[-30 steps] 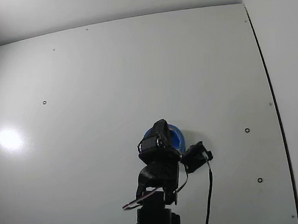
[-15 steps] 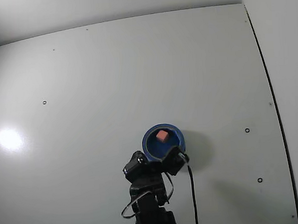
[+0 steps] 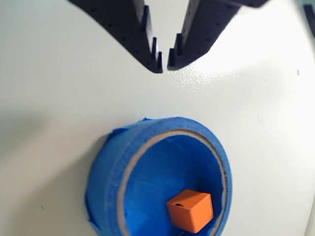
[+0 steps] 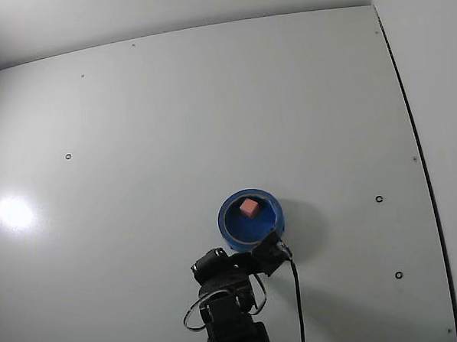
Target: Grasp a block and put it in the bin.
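Block (image 3: 190, 210) is seen lying inside the blue bin (image 3: 110, 169), near its wall, on the white surface (image 3: 44, 98); confirmed in the fixed view (image 4: 249, 207). Claw (image 3: 163, 67) is held above the surface beyond the bin rim, empty, tips nearly together with a thin gap.

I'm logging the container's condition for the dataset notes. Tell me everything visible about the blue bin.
The bin is a round, shallow ring-like container, blue inside and out, seemingly wrapped in blue tape with a pale tan edge showing along its thick rim. It sits upright on the white table, just beyond the arm's base in the fixed view. The block, an orange-pink cube with a small hole in one face, lies inside near the wall. Nothing else touches it; the jaws are clear of it.
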